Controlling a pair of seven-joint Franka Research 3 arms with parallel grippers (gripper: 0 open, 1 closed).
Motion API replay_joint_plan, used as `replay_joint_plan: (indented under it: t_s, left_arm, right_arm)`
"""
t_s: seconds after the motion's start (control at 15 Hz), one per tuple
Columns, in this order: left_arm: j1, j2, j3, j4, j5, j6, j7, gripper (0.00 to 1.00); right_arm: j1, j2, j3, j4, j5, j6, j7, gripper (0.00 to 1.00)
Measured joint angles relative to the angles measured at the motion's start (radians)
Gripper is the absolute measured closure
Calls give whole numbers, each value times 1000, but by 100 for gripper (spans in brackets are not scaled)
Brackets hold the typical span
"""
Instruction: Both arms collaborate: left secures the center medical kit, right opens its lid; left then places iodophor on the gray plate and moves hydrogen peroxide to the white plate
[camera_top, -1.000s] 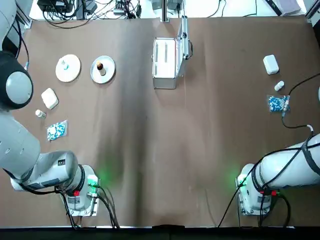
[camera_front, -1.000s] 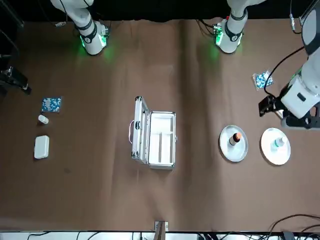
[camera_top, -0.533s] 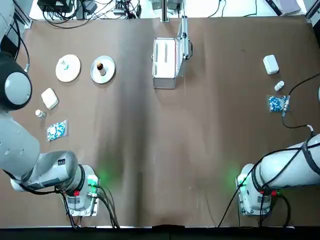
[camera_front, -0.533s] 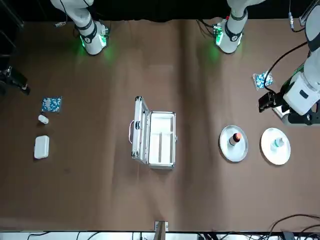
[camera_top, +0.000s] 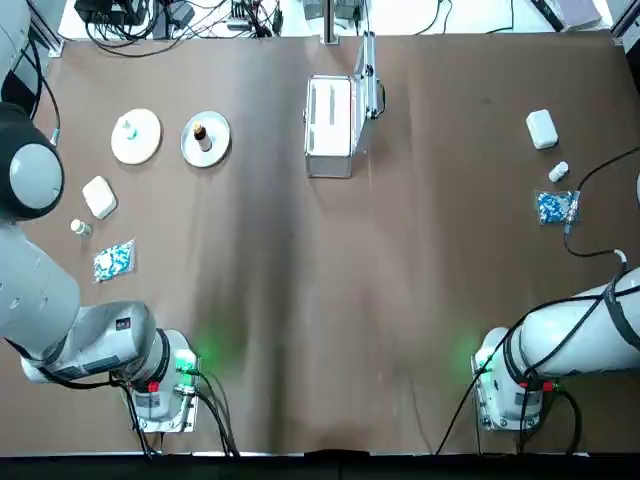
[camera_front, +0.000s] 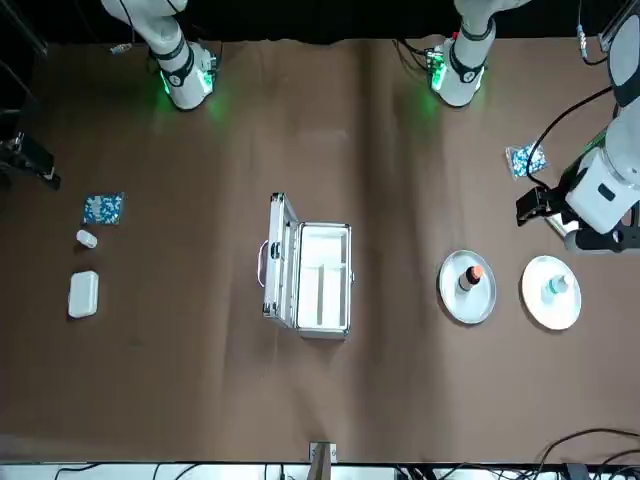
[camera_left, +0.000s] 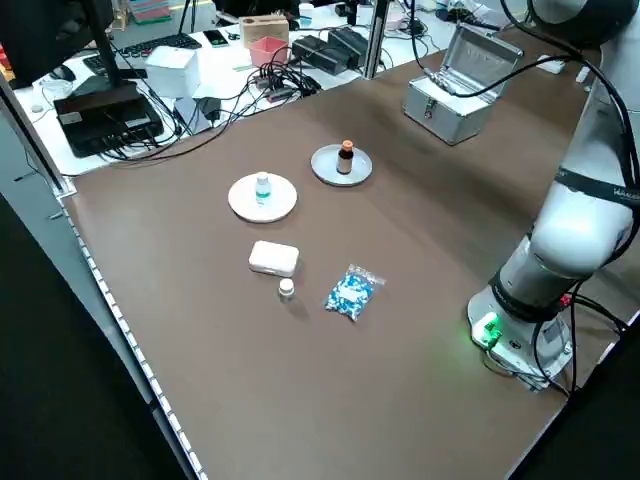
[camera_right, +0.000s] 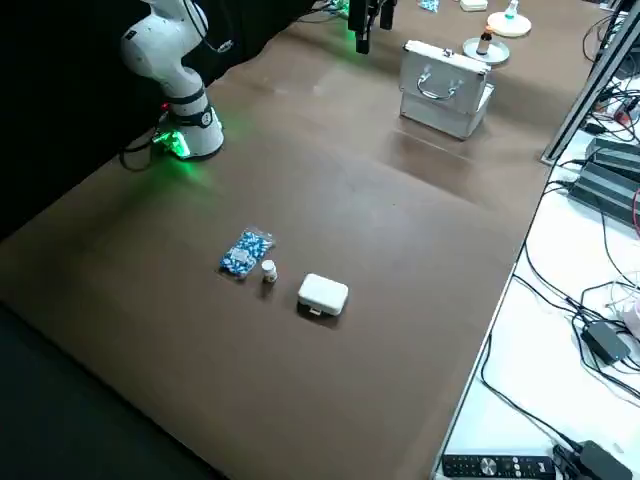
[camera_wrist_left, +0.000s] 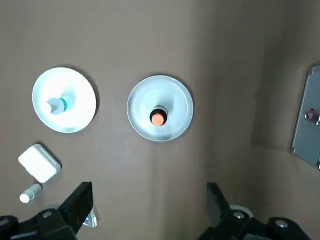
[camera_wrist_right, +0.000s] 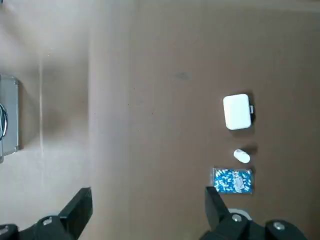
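Brown cloth over the whole table (camera_top: 300, 300), cables piled along the far edge. The medical kit (camera_top: 330, 128) sits out at the far middle with its lid (camera_top: 366, 75) standing upright, so the opening part looks done.

The iodophor (camera_wrist_left: 158, 118) stands on the gray plate (camera_wrist_left: 138, 125), pretty much dead ahead of my left gripper (camera_wrist_left: 147, 205), which hovers well above it with its fingers (camera_wrist_left: 80, 200) spread wide and holding nothing. The hydrogen peroxide (camera_wrist_left: 56, 106) stands on the white plate (camera_wrist_left: 77, 120) just beside that, off toward my outer finger.

So both bottles look placed. I'd say the task is basically wrapped up; all that's left is pulling back without clipping a bottle.

My right gripper (camera_wrist_right: 145, 207) hangs wide open and empty too, high over bare cloth, kit well off to the inside.
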Motion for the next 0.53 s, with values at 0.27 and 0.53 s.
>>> replay_joint_plan:
  t_s: [0.27, 0.53]
  left_arm:
    - [5, 0, 1, 5, 0, 2, -16, 0]
    - [9, -5, 2, 25, 0, 3, -20, 0]
  right_arm:
    - [0, 0, 1, 0, 0, 0, 0, 1]
    - [-6, 0, 0, 0, 1, -1, 0, 1]
